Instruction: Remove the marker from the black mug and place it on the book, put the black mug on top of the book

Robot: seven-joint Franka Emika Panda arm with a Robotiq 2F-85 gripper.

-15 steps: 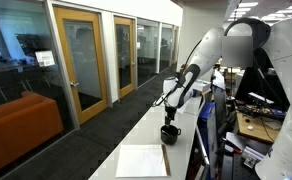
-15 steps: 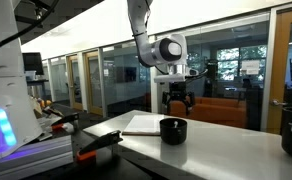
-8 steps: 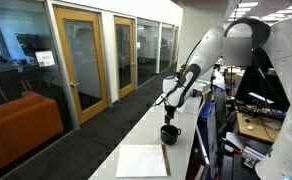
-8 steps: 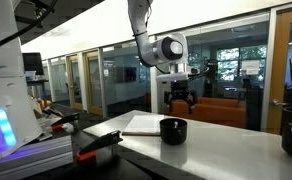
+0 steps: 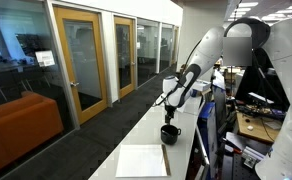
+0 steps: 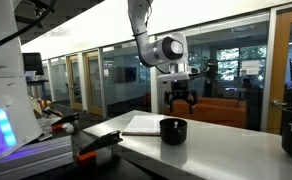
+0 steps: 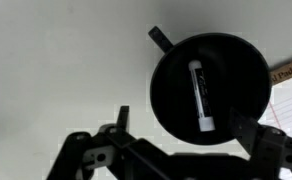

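Black mug [image 7: 211, 85] stands upright on the white counter [image 5: 144, 125], seen from directly above in the wrist view, with its handle [image 7: 160, 39] pointing to the upper left of that view. Marker [image 7: 200, 97] lies inside the mug, resting against the dark interior. It shows as a largely white barrel with black printing and runs roughly top to bottom in the wrist view.

Tool [image 6: 179, 103] hangs above the mug [image 6: 172, 130] and clear of it, with a visible gap between fingertips and rim in an exterior view. Its jaws stand wide apart and grip nothing. In the wrist view the two fingers enter from the bottom edge, one at either side of the mug, and touch neither mug nor marker.

Notepad [image 5: 143, 160] lies flat on the counter, white lined page up, near the mug [image 5: 169, 132] but apart from it. In an exterior view it sits behind and to the left of the mug [image 6: 144, 124]. Nothing rests on its page.

Marker is discernible in an exterior view, inside the mug opening.

Glass-walled office partitions and wood-framed doors [image 5: 81, 65] form the background.
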